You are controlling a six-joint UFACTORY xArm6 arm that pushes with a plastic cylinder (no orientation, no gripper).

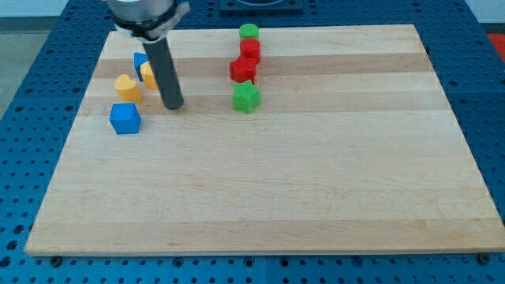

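Note:
My tip (173, 106) rests on the board at the view's upper left, at the end of the dark rod. Just above and left of it, partly hidden behind the rod, sit a yellow block (147, 75) and a blue block (140, 60). A yellow heart-like block (127, 87) lies left of the tip, a short gap away. A blue cube (125, 118) lies lower left of the tip. The tip touches none of them that I can see.
To the right of the tip stands a column of blocks: a green cylinder (249, 32) at the top, a red block (251, 50), a red star-like block (242, 69), and a green star (246, 97). The wooden board (268, 181) lies on a blue perforated table.

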